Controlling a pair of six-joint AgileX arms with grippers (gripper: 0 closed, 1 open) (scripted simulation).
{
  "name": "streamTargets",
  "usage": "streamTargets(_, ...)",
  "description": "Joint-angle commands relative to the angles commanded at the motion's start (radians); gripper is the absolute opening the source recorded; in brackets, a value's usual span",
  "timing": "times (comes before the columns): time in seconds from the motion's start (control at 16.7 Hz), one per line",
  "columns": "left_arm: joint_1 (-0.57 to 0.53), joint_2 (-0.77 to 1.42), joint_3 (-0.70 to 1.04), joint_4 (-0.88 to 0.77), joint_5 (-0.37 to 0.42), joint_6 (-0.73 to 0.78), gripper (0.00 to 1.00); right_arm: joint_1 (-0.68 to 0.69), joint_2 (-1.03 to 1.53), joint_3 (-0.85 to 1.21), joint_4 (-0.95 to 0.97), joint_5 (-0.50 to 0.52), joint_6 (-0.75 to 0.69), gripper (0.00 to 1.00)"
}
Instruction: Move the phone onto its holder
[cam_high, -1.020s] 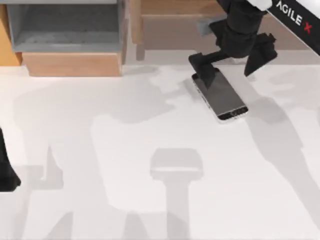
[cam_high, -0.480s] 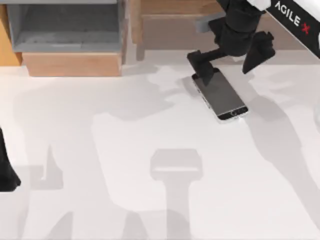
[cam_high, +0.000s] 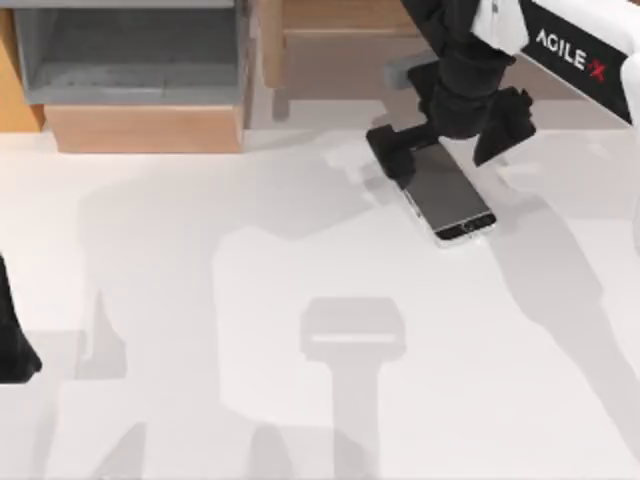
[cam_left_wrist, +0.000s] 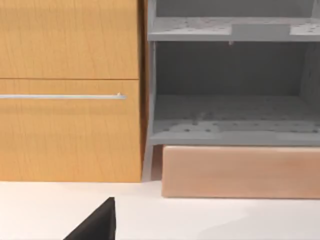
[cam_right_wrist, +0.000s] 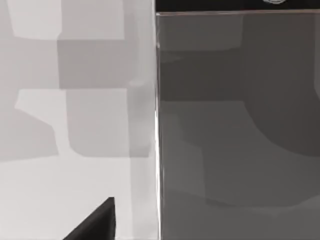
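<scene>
The phone (cam_high: 450, 200) lies flat and slanted on the white table at the back right, dark screen up, silver edge showing. My right gripper (cam_high: 448, 140) is open and hangs over the phone's far end, one finger (cam_high: 393, 150) at the phone's left far corner and the other (cam_high: 502, 122) out past its right side. The right wrist view looks down on the phone's glossy screen (cam_right_wrist: 235, 130) from close up. A pale grey shadow lies in the middle of the table, nearer than the phone. My left gripper (cam_high: 12, 345) is parked at the left edge.
A wooden cabinet with a grey open shelf (cam_high: 130, 60) runs along the back left, and a wooden block (cam_high: 340, 40) stands behind the phone. The left wrist view faces that cabinet's drawer front (cam_left_wrist: 70, 95) and grey shelf (cam_left_wrist: 230, 115).
My right gripper has shifted a little to the left and come down closer over the phone's far end. The phone and the left arm have stayed where they were.
</scene>
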Motion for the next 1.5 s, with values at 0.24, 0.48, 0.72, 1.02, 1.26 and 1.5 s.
streamTargets(0.24,0.000,0.000,0.000,0.000,0.000,0.000,1.00,-0.011,0.025,-0.044,0.069,-0.001,-0.010,1.00)
streamTargets(0.48,0.000,0.000,0.000,0.000,0.000,0.000,1.00,-0.011,0.025,-0.044,0.069,-0.001,-0.010,0.92)
streamTargets(0.72,0.000,0.000,0.000,0.000,0.000,0.000,1.00,-0.011,0.025,-0.044,0.069,-0.001,-0.010,0.62)
streamTargets(1.02,0.000,0.000,0.000,0.000,0.000,0.000,1.00,-0.011,0.025,-0.044,0.069,-0.001,-0.010,0.25)
streamTargets(1.26,0.000,0.000,0.000,0.000,0.000,0.000,1.00,-0.011,0.025,-0.044,0.069,-0.001,-0.010,0.00)
streamTargets(1.5,0.000,0.000,0.000,0.000,0.000,0.000,1.00,-0.011,0.025,-0.044,0.069,-0.001,-0.010,0.00)
